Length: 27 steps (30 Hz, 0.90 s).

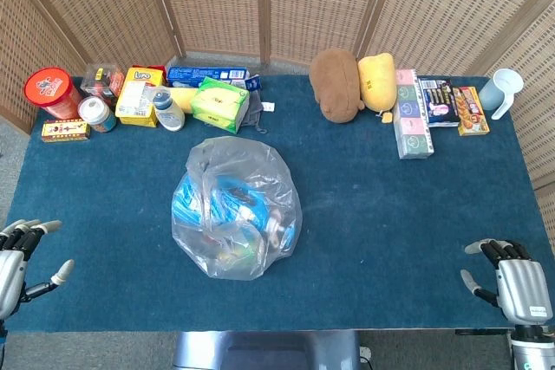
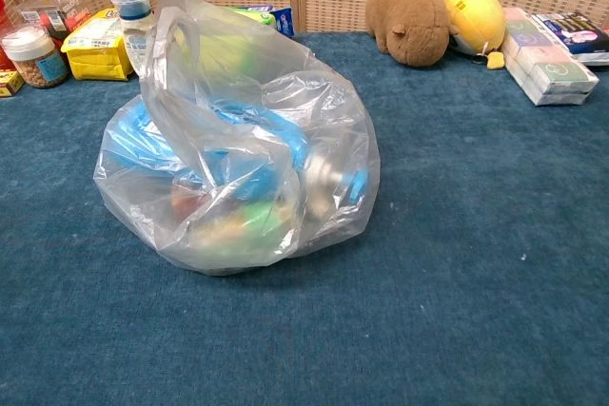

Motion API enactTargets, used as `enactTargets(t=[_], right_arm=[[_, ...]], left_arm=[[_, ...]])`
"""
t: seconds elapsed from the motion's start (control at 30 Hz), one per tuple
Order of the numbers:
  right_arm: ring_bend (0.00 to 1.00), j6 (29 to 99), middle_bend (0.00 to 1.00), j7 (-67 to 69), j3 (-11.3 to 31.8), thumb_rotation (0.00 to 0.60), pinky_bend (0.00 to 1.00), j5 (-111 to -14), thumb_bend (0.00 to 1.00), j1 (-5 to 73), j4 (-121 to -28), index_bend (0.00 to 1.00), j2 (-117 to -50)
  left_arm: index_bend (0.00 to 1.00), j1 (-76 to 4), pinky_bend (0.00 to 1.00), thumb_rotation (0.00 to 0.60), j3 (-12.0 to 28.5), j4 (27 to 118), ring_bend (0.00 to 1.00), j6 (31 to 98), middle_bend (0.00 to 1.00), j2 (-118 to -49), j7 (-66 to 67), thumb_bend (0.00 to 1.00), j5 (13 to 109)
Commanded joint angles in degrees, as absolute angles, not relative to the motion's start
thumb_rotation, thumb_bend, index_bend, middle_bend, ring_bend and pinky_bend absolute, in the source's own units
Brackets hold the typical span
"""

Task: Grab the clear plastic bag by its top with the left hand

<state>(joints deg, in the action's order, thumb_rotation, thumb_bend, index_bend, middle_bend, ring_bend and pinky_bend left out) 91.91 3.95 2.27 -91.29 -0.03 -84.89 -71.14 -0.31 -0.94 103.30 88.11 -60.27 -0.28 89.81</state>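
A clear plastic bag [image 1: 236, 205] stuffed with blue and coloured packets sits in the middle of the blue table [image 1: 390, 214]. In the chest view the bag [image 2: 238, 168] bulges low, and its loose top with a handle loop [image 2: 181, 45] stands up at its far left. My left hand [image 1: 19, 257] hovers over the table's front left corner, fingers spread, holding nothing, well left of the bag. My right hand [image 1: 512, 279] hovers over the front right corner, also open and empty. Neither hand shows in the chest view.
Along the back left stand a red tub [image 1: 52, 93], a jar [image 1: 95, 114], a yellow box [image 1: 140, 97], a bottle [image 1: 168, 110] and a green tissue pack [image 1: 220, 103]. Brown [image 1: 336, 84] and yellow [image 1: 376, 82] plush toys, stacked boxes [image 1: 413, 114] and a pale cup [image 1: 505, 91] line the back right.
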Motion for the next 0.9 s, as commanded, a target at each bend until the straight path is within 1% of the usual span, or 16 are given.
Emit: enactTargets(t=[0.03,0.53,0.67,0.77,0.9], right_arm=[[0.4,91.6,0.45,3.7,2.3,0.591,0.29,-91.2,0.29,0.1,-85.1,0.44,-71.2],[0.4,93.2,0.45,4.5,1.9,0.591,0.29,-91.9,0.29,-0.6,-85.1,0.44,-71.2],[0.4,93.1,0.45,4.5,1.8,0.591,0.29,-92.3,0.29,-0.5,-85.2,0.44,-71.3],[0.4,93.3,0.45,4.4,1.8,0.594,0.29,-92.3,0.29,-0.6,-85.3,0.44,-71.1],[0.4,93.8,0.45,4.5,1.9,0.591,0.28,-92.1,0.29,-0.9,-85.5,0.44,-70.8]], left_arm=[[0.21,-0.5,0.12,0.0,-1.0,103.1,0.18,87.5,0.29,-60.4,-0.3,0.22,89.6],[0.21,-0.5,0.12,0.0,-1.2,103.6,0.18,87.8,0.29,-58.8,-3.7,0.22,90.4],[0.21,-1.6,0.13,0.0,-1.4,103.5,0.18,85.7,0.29,-57.7,-9.1,0.23,90.4],[0.21,-2.9,0.15,0.0,-1.5,103.5,0.18,83.3,0.29,-56.5,-13.4,0.22,90.0],[0.21,-5.3,0.16,0.0,-1.5,103.5,0.18,78.6,0.28,-55.3,-19.3,0.23,89.0]])
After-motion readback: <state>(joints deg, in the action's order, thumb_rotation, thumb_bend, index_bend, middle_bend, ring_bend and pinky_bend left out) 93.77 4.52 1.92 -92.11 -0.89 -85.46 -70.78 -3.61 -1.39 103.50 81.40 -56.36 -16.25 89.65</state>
